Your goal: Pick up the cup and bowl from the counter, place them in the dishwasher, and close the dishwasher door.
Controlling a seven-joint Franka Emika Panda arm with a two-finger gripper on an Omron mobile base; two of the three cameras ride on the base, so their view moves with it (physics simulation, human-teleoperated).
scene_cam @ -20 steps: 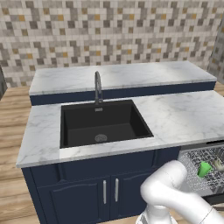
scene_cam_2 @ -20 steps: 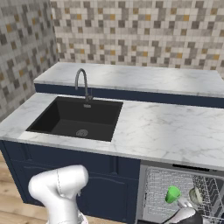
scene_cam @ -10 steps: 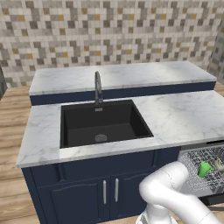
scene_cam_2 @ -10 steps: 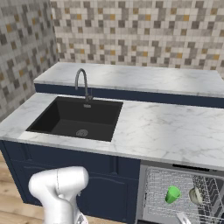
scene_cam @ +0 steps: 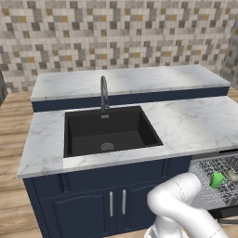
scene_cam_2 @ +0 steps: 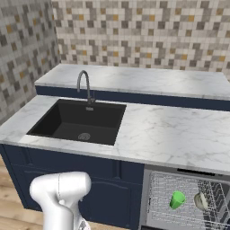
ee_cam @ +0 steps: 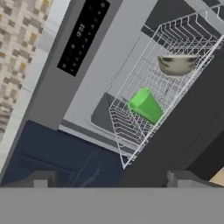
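Gripper (ee_cam: 113,181): spread wide, holds nothing, and has drawn back from the wire rack (ee_cam: 131,127) where it hung a second ago. Leaves the cup (ee_cam: 146,106) lying tilted in this rack and the bowl (ee_cam: 177,64) resting near it, both inside the dishwasher (ee_cam: 83,35) and none on the counter (scene_cam_2: 170,130), so probably needs only the closing of the dishwasher door (ee_cam: 188,131) now. Cannot make out the door's handle, since the dark panel is cut off at the edge.
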